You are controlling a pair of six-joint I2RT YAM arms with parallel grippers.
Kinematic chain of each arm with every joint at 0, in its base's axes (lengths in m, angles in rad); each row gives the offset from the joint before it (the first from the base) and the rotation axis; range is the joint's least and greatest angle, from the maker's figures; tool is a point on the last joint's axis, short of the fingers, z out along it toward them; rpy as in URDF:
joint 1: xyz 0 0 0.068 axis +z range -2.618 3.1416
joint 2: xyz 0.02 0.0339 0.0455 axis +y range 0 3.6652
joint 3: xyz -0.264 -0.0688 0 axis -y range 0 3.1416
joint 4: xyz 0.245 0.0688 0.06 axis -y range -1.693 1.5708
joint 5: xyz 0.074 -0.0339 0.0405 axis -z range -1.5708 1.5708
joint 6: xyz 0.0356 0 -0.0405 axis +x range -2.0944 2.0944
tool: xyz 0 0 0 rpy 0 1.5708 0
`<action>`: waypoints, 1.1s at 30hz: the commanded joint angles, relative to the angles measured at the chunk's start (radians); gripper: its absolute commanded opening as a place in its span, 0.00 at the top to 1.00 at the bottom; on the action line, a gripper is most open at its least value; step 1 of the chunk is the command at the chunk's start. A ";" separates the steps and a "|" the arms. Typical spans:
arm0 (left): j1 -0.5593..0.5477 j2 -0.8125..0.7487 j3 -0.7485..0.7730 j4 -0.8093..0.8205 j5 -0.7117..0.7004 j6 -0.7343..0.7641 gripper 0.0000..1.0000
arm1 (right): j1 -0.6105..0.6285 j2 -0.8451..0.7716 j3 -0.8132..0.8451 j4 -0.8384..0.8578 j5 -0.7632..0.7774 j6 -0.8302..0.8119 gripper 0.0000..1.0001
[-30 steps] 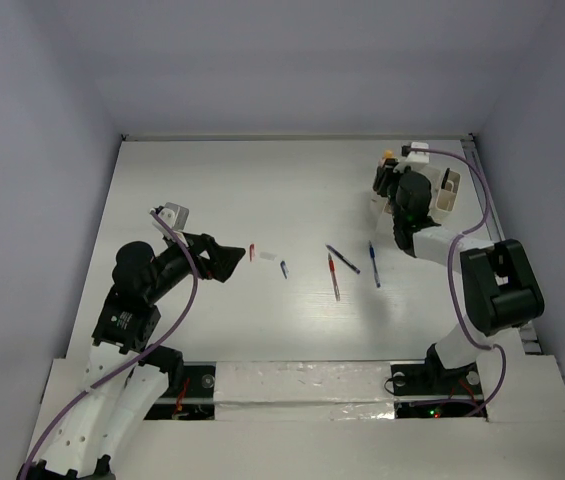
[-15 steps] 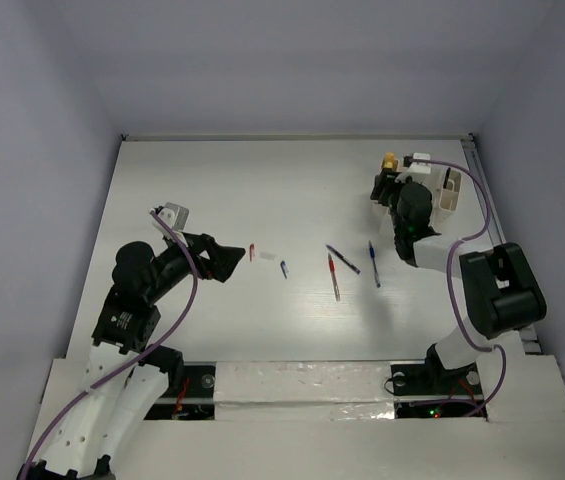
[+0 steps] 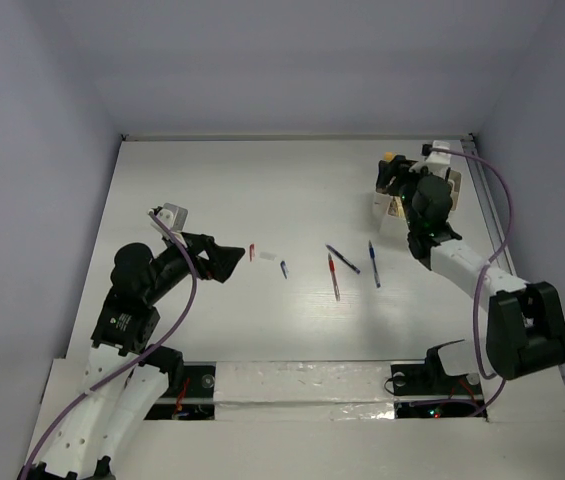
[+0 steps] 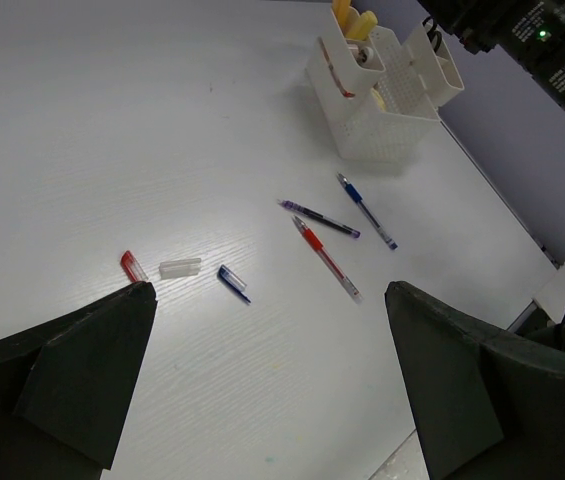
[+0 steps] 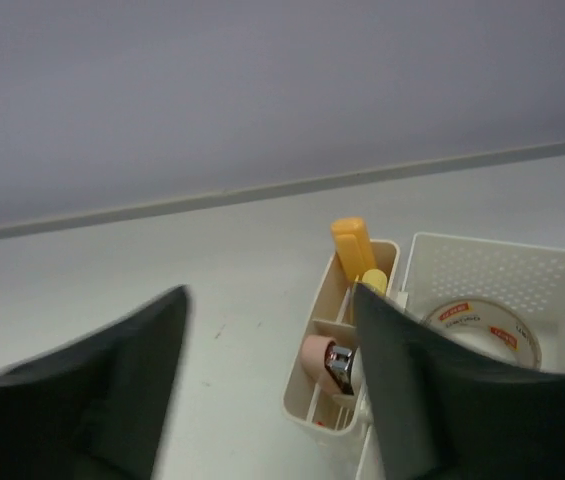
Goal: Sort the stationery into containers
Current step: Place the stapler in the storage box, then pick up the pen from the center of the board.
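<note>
On the white table [image 3: 212, 180], enclosed by pale lilac-grey walls [image 3: 282, 60], three pens are laid out to the near left of the cream desk organizer [image 4: 387, 130]. The blue pen [image 3: 374, 264] is closest to it, with the red pen [image 3: 333, 276] further left. Both long axes run roughly towards the organizer's side of the table. The dark blue pen [image 3: 343, 259] is set diagonally between them. A tape roll [image 5: 482, 330] is seen inside the organizer. The left gripper [image 4: 269, 300] is spread wide and empty. The right gripper [image 5: 269, 292] is held above the organizer, its fingers parted and empty.
</note>
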 commanded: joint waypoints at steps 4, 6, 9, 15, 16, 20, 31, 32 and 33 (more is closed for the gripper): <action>-0.002 -0.009 -0.002 0.047 0.013 0.012 0.01 | -0.005 -0.185 0.011 -0.453 -0.181 0.183 0.88; -0.002 -0.009 -0.004 0.049 0.014 0.012 0.01 | -0.005 -0.251 -0.039 -0.544 -0.201 0.214 0.97; -0.002 -0.009 -0.002 0.049 0.016 0.012 0.01 | -0.005 -0.326 -0.108 -0.693 -0.210 0.235 0.92; -0.002 -0.014 -0.002 0.046 0.006 0.009 0.01 | -0.005 -0.339 -0.182 -0.876 -0.193 0.250 0.41; -0.002 -0.015 -0.002 0.046 0.006 0.011 0.01 | -0.005 -0.326 -0.173 -0.868 -0.207 0.240 0.21; -0.002 -0.028 -0.004 0.044 0.005 0.011 0.01 | -0.005 -0.185 -0.115 -0.875 -0.222 0.238 0.17; -0.070 -0.075 0.001 0.035 -0.020 0.011 0.01 | -0.005 0.053 -0.102 -0.815 -0.161 0.317 0.40; -0.082 -0.086 0.002 0.032 -0.026 0.009 0.01 | -0.005 0.062 -0.102 -0.816 -0.155 0.317 0.41; -0.082 -0.092 0.002 0.031 -0.032 0.009 0.01 | -0.005 0.073 -0.102 -0.818 -0.147 0.327 0.42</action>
